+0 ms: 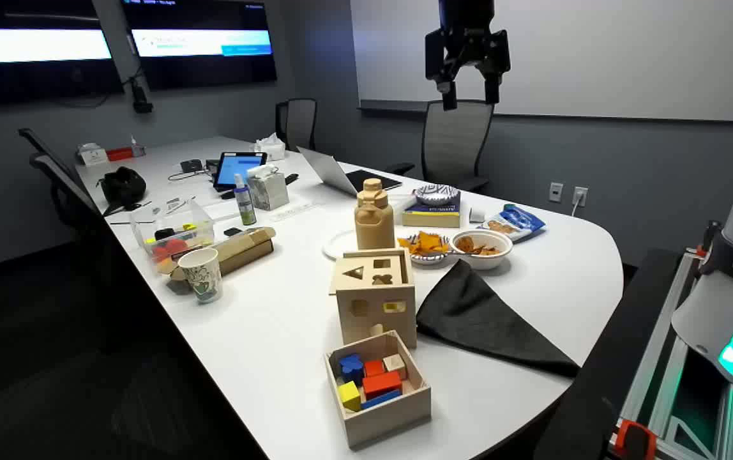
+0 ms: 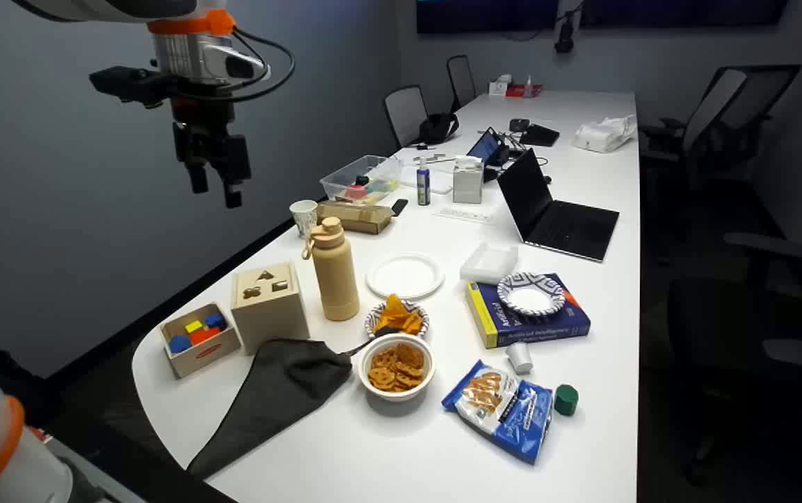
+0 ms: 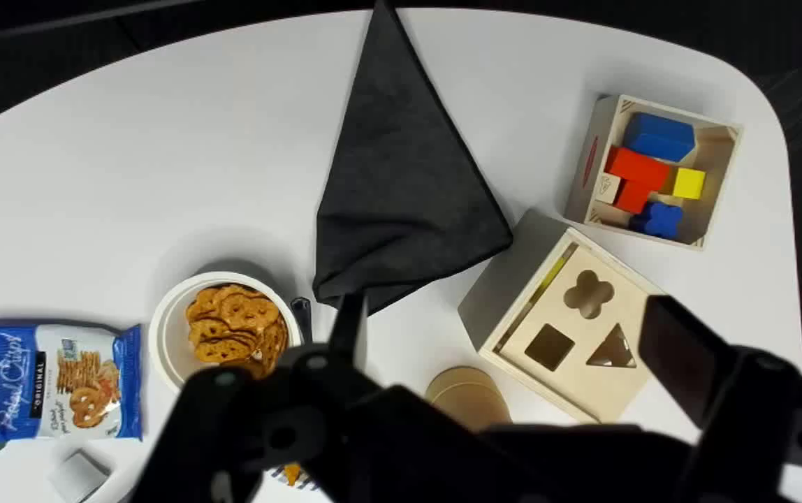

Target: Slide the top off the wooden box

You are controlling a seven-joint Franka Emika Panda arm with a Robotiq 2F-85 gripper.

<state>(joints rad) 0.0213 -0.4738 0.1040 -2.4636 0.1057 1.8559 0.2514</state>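
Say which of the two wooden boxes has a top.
The taller wooden box: its top covers all but a slit along one edge. The lower wooden box stands open, coloured blocks exposed.

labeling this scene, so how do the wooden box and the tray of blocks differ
The wooden box is taller and cube-like; the tray is lower. The wooden box carries a top, which juts past one side and leaves a gap opposite; the tray is open, showing its blocks. Both are pale wood and stand on the white table.
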